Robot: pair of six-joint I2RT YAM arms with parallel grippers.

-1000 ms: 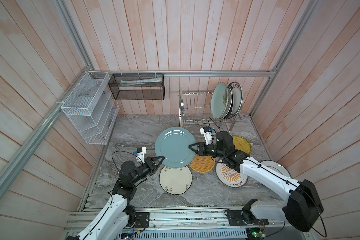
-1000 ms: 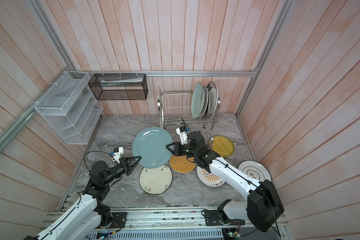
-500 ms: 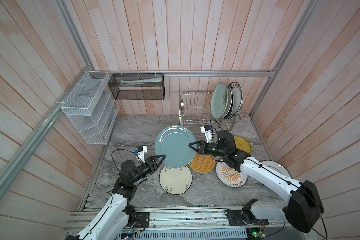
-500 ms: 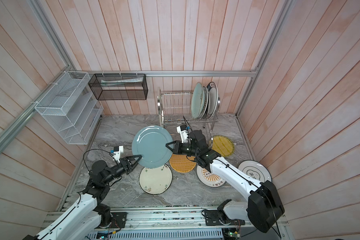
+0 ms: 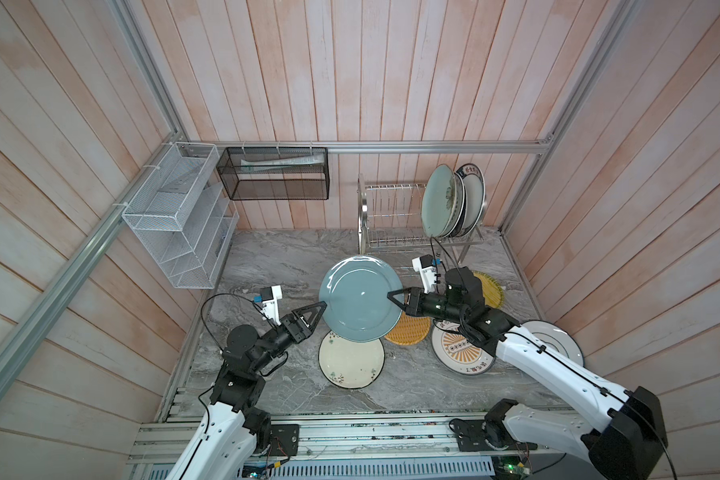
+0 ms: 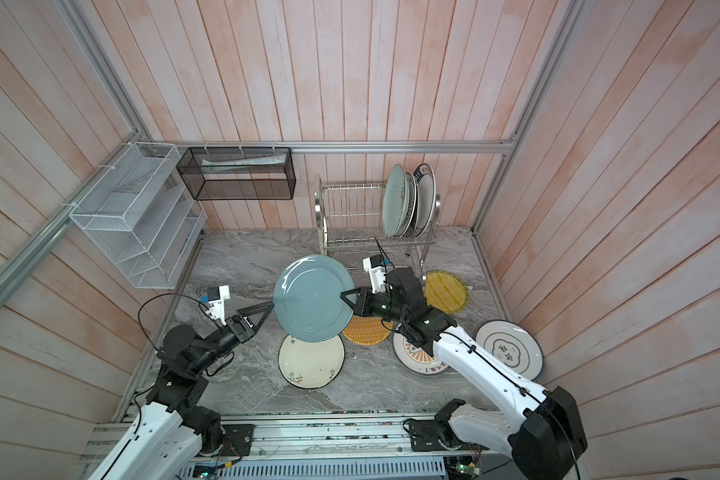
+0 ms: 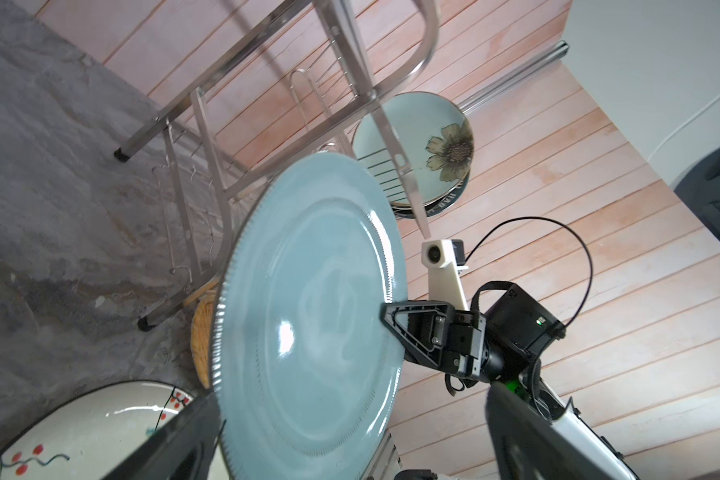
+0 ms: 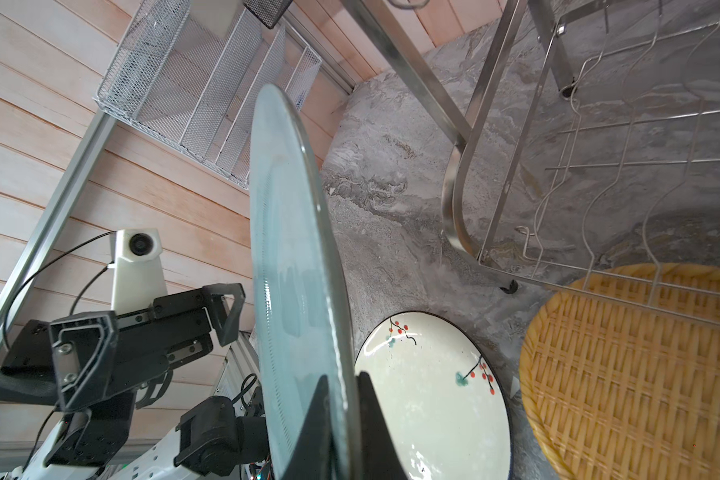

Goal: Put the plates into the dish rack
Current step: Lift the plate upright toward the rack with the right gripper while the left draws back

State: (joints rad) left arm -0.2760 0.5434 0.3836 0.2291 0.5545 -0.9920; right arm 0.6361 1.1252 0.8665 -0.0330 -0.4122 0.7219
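above the counter [image 5: 275,266]: right claw [image 5: 389,296] pinches blue plate [image 5: 358,305] by rim
left claw [image 5: 317,311]: wide open, empty
next: probably slot it into rack [image 5: 363,216]

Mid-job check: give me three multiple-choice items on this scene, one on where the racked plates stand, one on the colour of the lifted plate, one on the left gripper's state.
1. In both top views, the upright plates in the dish rack stand at its:
A) left end
B) middle
C) right end

2. The plate that the right gripper holds up is:
A) black
B) grey-blue
C) yellow woven

3. The left gripper is:
A) shut on the lifted plate
B) open, beside that plate's rim
C) shut on the cream floral plate

Key:
1 C: the plates lean together at the rack's right end, and the slots to their left are bare.
2 B: the grey-blue plate is pinched at its rim.
3 B: the right wrist view shows its jaws spread wide, clear of the rim.
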